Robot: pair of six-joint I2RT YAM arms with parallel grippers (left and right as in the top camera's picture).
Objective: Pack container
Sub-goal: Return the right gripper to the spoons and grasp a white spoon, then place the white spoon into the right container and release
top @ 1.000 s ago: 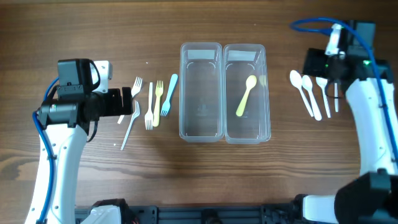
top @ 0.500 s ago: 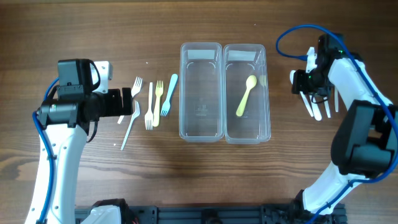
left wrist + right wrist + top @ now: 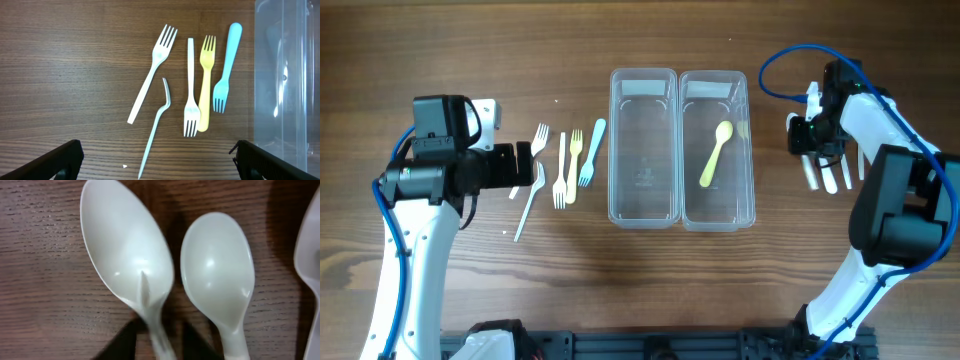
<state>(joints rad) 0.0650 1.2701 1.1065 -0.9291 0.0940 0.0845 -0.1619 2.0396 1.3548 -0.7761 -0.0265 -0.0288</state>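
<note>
Two clear containers stand side by side mid-table, the left one (image 3: 643,190) bare and the right one (image 3: 730,195) holding a yellow spoon (image 3: 714,153). Several white spoons (image 3: 830,178) lie to the right of them. My right gripper (image 3: 810,148) is down over the leftmost of these. In the right wrist view its dark fingers (image 3: 124,340) are closing around the handle of that white spoon (image 3: 125,255), with a second spoon (image 3: 217,267) beside it. Several forks, white (image 3: 152,75), yellow (image 3: 206,80) and blue (image 3: 226,65), lie left of the containers. My left gripper (image 3: 159,152) hangs wide open just short of them.
A thin bent white fork (image 3: 157,120) lies nearest the left gripper, its handle well below the open fingers. A third white spoon (image 3: 310,270) shows at the right edge of the right wrist view. The right arm's blue cable (image 3: 790,60) loops above the spoons.
The right arm has come down onto the leftmost white spoon and its jaws have narrowed around the handle. The left arm and the forks have not moved.
</note>
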